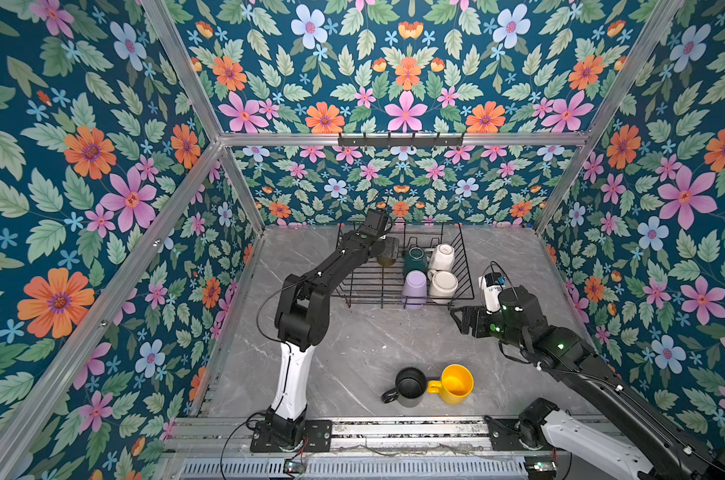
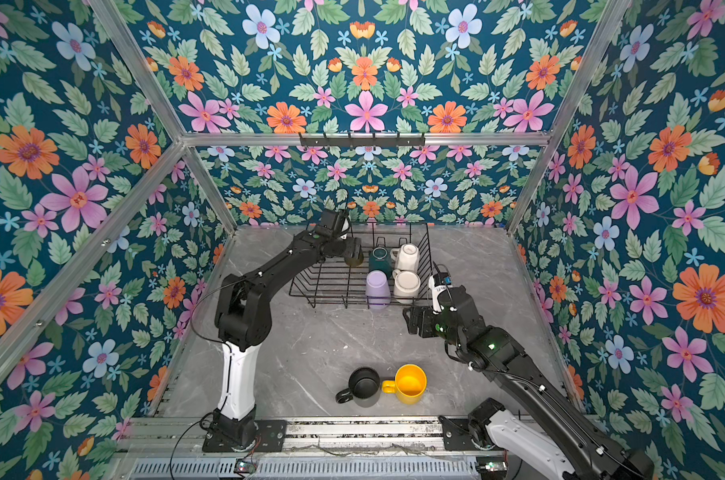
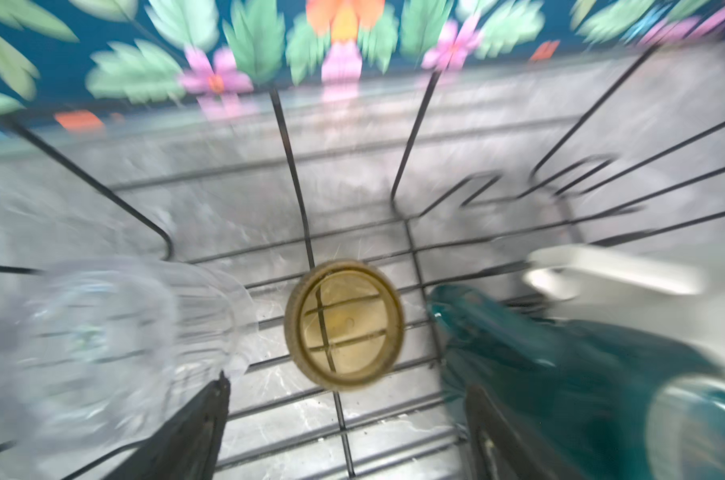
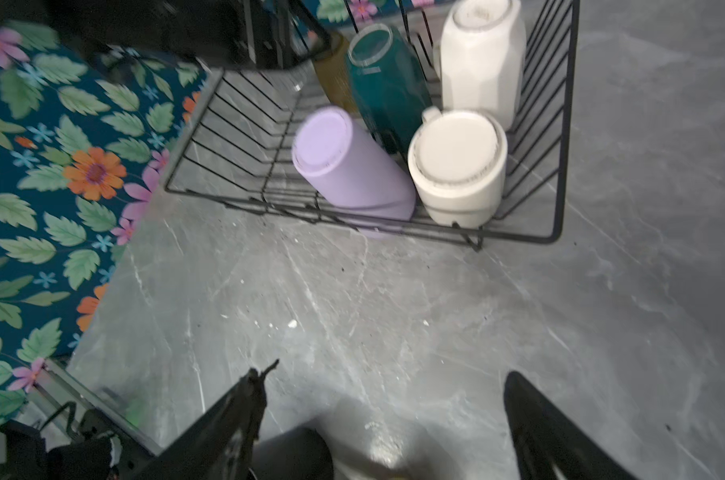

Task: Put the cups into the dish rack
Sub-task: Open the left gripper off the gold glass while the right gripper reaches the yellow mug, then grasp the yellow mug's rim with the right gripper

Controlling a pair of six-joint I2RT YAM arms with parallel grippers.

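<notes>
Meanwhile, the left gripper (image 3: 348, 382), jaws apart, straddles the upturned amber glass (image 3: 344, 324) at the dish rack's (image 4: 244, 137) far edge, where a skewed retreat could topple the adjacent clear glass (image 3: 115, 332); the empty right gripper (image 4: 390, 374) gapes; black mug (image 1: 410, 386) and yellow mug (image 1: 456, 384) sit by the table's (image 1: 352, 332) near edge.

I count eight cups, one of each: tall cream mug (image 1: 442, 257), white mug (image 1: 443, 286), dark-green mug (image 1: 415, 259), lilac tumbler (image 1: 414, 289), amber glass (image 3: 344, 324), clear glass (image 3: 103, 336), black mug (image 1: 410, 387), yellow mug (image 1: 456, 384). One dish rack (image 1: 365, 282). Two grippers, both mine: left gripper (image 3: 344, 395), right gripper (image 4: 390, 382).
</notes>
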